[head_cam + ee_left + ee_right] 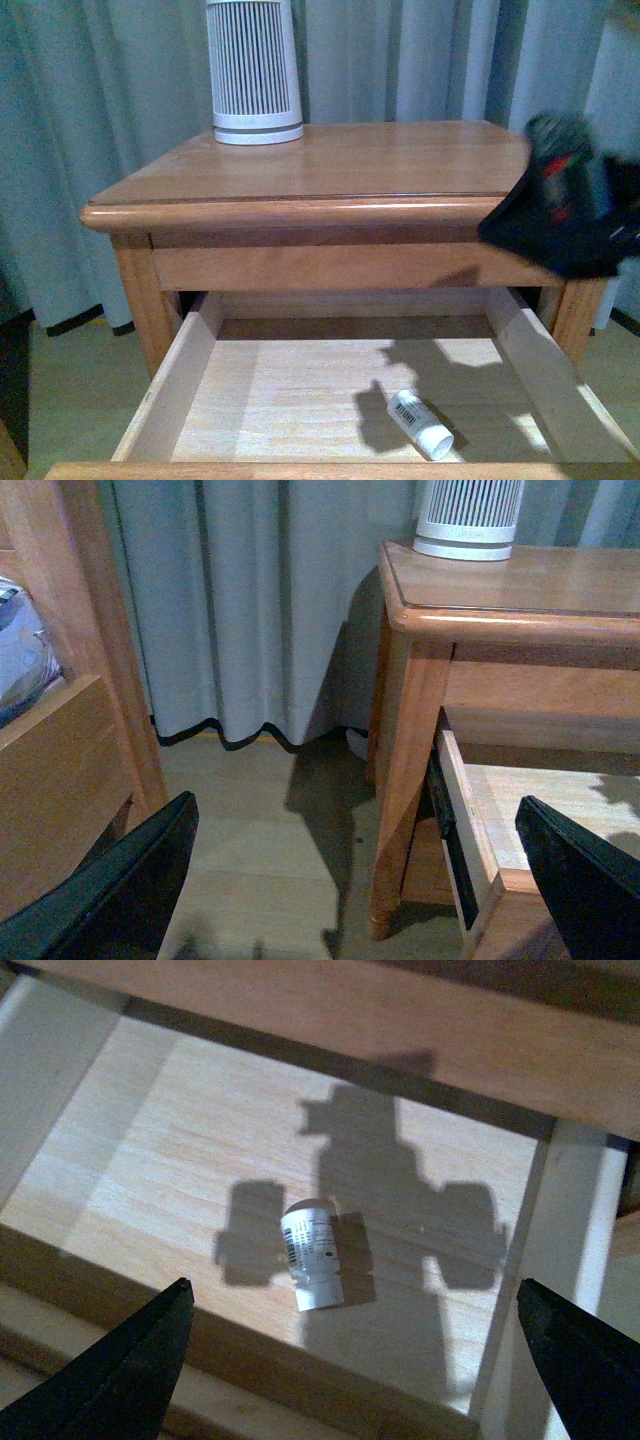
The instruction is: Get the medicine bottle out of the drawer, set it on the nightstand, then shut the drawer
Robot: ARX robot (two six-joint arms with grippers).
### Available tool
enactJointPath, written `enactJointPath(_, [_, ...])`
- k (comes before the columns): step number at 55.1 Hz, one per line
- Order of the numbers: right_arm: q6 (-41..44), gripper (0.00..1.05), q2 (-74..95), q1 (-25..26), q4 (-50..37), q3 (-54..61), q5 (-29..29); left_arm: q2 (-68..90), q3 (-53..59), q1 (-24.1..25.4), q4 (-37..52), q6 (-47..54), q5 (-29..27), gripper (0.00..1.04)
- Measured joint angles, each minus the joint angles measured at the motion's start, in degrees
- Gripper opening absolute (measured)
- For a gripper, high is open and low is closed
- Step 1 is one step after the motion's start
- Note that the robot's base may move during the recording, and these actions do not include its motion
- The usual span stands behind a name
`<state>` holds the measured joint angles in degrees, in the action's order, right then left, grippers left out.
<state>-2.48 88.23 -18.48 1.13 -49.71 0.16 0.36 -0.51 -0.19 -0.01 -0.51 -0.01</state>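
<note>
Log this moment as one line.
drawer open | medicine bottle lying inside | right gripper open over drawer | nightstand: no bottle yet

One nightstand (380,160) is being counted, with one drawer (190,375) being held open below its top, one medicine bottle (420,423) being kept inside that drawer, and one white ribbed cylinder (254,70) being borne on its top.

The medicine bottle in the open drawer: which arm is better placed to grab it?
Right. The right gripper is open above the drawer, with the medicine bottle below it; the left gripper is off beside the nightstand, away from the bottle.
</note>
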Motion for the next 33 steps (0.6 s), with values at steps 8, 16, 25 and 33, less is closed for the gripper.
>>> enactJointPath(8, [0.52, 0.98, 9.99, -0.74, -0.55, -6.23, 0.35, 0.0, 0.0, 0.0, 0.0, 0.0, 0.0, 0.98])
enactJointPath(16, [0.46, 0.98, 16.28, -1.9, 0.02, -9.53, 1.25, 0.0, 0.0, 0.0, 0.0, 0.0, 0.0, 0.98])
enactJointPath(25, [0.48, 0.98, 21.35, -2.69, -0.55, -10.84, 2.01, 0.0, 0.0, 0.0, 0.0, 0.0, 0.0, 0.98])
enactJointPath(33, [0.52, 0.98, 24.28, -2.93, -1.51, -11.96, 1.99, 0.0, 0.0, 0.0, 0.0, 0.0, 0.0, 0.98])
